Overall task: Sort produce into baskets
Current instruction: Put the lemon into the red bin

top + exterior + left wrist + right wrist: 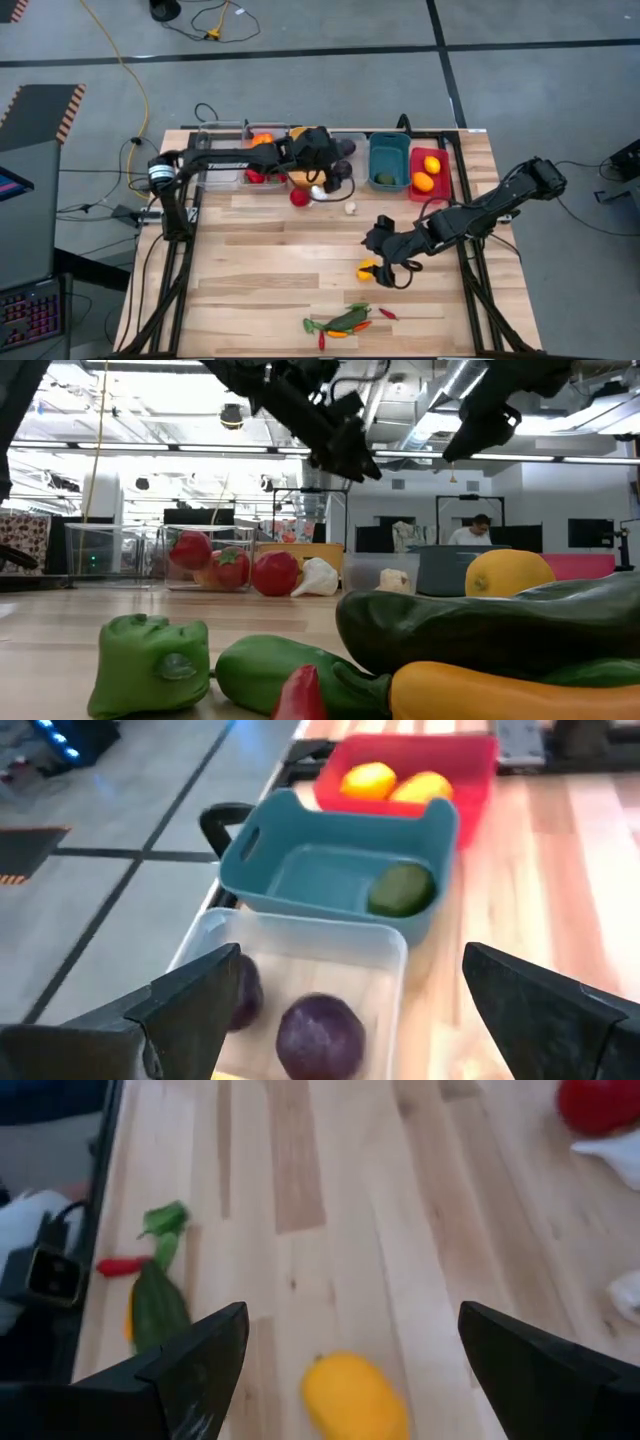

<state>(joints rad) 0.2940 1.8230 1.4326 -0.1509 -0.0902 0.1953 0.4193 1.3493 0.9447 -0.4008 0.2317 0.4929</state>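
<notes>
Above the clear basket (pixel 300 960) holding two purple balls (pixel 318 1032), the left tool (pixel 350 1010) hung with fingers apart. Over the desk (pixel 280 270), the right tool (pixel 345 1370) hovered, fingers spread, just above a yellow citrus (pixel 355 1395).

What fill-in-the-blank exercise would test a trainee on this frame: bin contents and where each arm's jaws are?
1. The red bin holds two ____ fruits.
2. The teal bin holds one ____ piece.
3. The left gripper, jaws open, hangs above a clear bin holding dark ____ balls.
4. The right gripper, jaws open, hangs above a ____ fruit on the table.

Missing words: orange; green; purple; yellow
</notes>
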